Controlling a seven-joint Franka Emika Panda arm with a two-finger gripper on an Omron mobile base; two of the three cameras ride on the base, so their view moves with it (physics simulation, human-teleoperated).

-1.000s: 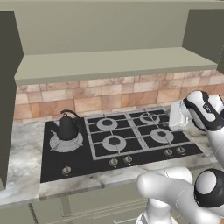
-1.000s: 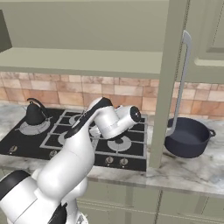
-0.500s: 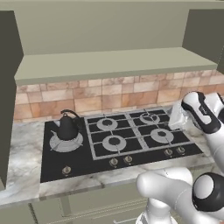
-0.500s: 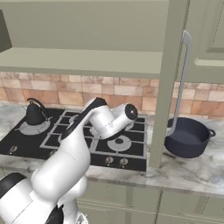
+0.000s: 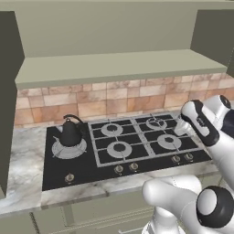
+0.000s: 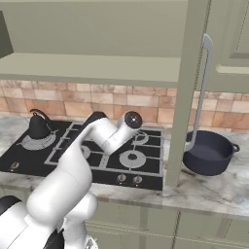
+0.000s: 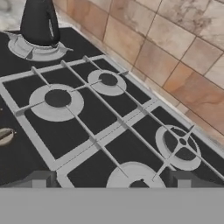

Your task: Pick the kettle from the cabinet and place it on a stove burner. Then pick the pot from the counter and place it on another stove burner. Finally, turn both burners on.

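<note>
The pot [image 6: 209, 152] is sitting on the tabletop [image 6: 223, 187], right of the gripper [image 7: 111, 183], whose fingers are being held apart, empty.

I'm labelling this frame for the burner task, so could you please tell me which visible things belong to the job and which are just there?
Belong to the job:
kettle, sitting on the large burner
pot on the counter
cabinet door, standing open
stove knobs
gripper

Just there:
brick backsplash
range hood
</note>
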